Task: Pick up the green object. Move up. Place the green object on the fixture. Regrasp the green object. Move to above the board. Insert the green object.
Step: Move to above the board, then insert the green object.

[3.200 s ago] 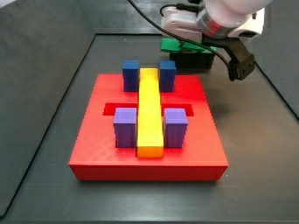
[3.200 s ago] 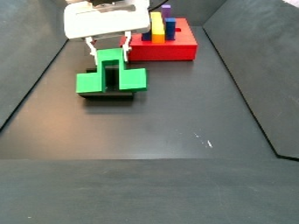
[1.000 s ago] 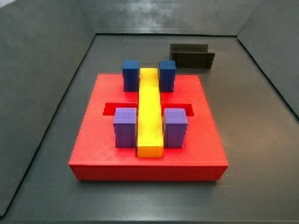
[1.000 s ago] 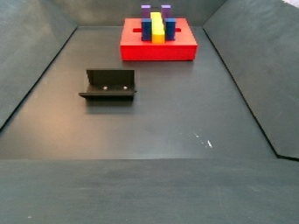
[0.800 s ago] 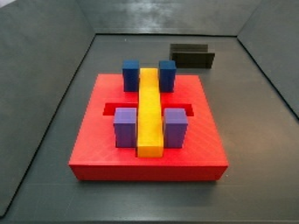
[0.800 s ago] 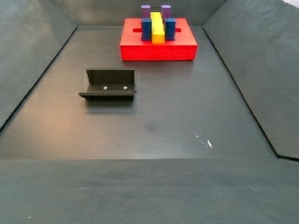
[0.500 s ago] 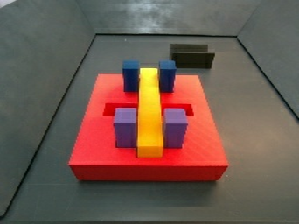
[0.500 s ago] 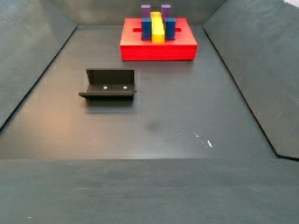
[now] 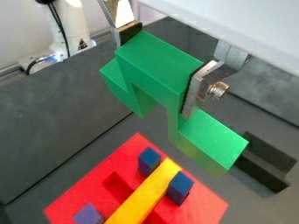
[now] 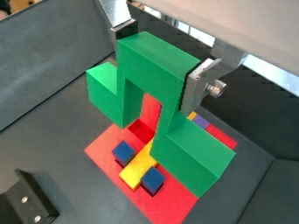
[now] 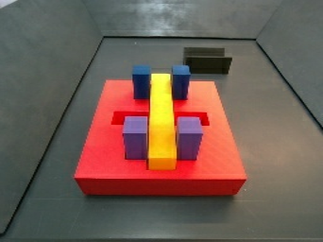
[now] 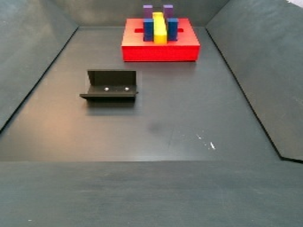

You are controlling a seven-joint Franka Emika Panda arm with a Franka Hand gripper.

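Dark matte floor [image 12: 166, 124] between sloping grey side walls in both side views, carrying two things well apart: the red board [image 11: 108, 165] lying flat in the middle, and the fixture [image 11: 209, 61] standing beyond the board's far right corner, close to the back wall. Seen from the opposite end in a side view, the fixture [image 12: 110, 87] on the left and nearer, the board [image 12: 160, 51] at the far end, a tiny pale speck [image 12: 211, 144] on the bare stretch to the right. Off the floor, only in both wrist views, the gripper [image 9: 162, 61] clamped on the green object [image 9: 152, 74] high above the board.
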